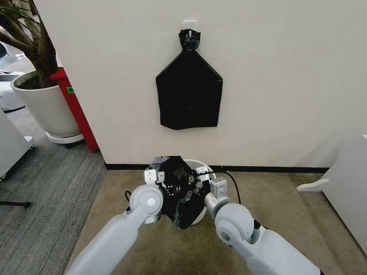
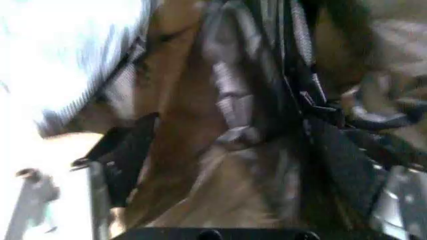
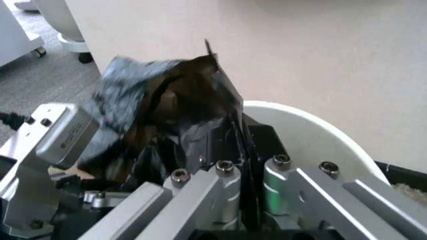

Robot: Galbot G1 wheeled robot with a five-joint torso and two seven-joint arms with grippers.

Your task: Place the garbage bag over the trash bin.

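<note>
The glossy black garbage bag [image 1: 174,186] lies bunched over the mouth of the cream-white trash bin [image 1: 199,164], which stands on the carpet against the wall. Part of the bin's rim [image 3: 313,131] shows bare on the wall side, and the bag [image 3: 167,100] rises in a crumpled peak above it. My left gripper [image 1: 156,176] is at the bag's left edge, pressed into crinkled plastic [image 2: 267,100]. My right gripper [image 1: 202,174] is at the bag's right edge, its fingers [image 3: 223,182] shut on a fold of the black film.
A flat black bundle [image 1: 189,94] hangs from a wall hook above the bin. A large white plant pot [image 1: 43,109] and a red stand [image 1: 75,109] are at the left. White furniture [image 1: 347,183] stands at the right. A black cable [image 1: 234,182] runs beside the bin.
</note>
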